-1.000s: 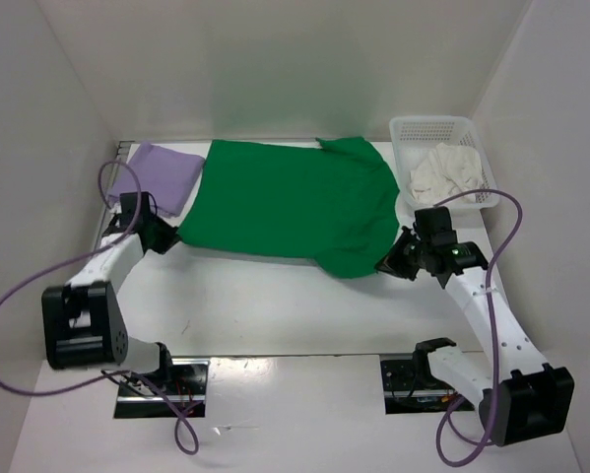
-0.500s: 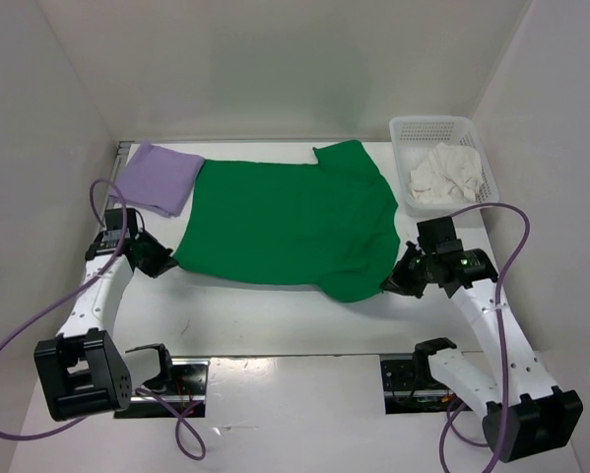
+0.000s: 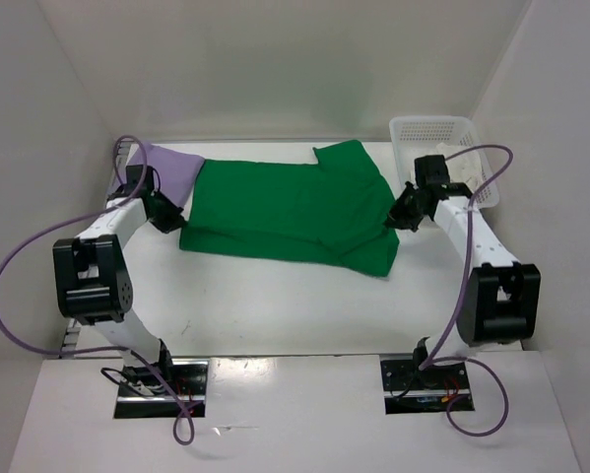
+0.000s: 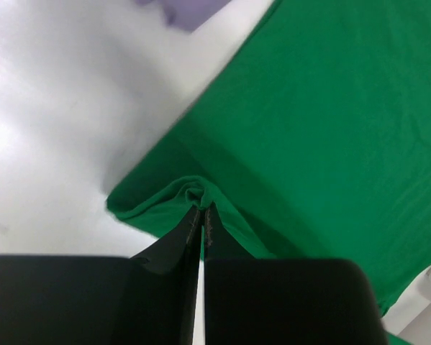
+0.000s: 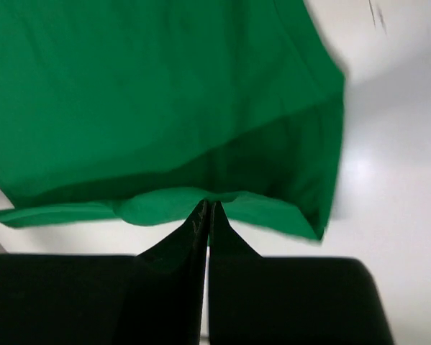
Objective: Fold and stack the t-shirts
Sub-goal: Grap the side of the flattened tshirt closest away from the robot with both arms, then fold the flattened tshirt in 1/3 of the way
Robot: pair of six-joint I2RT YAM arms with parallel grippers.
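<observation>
The bright green t-shirt (image 3: 285,207) lies across the middle of the table, its near part doubled over onto the rest. My left gripper (image 3: 168,219) is shut on the green shirt's left edge (image 4: 198,192). My right gripper (image 3: 395,219) is shut on its right edge (image 5: 201,203). The pale lavender t-shirt (image 3: 171,169) lies folded at the back left, partly behind the left arm. The cream-white t-shirt (image 3: 464,168) sits bunched in the basket, mostly hidden by the right arm.
The white mesh basket (image 3: 442,133) stands at the back right corner. White walls close in the table on three sides. The arm bases and purple cables sit at the near edge.
Both grippers have carried the green shirt's near edge away from me toward the back, folding the shirt over itself. Both arms now reach farther back.
</observation>
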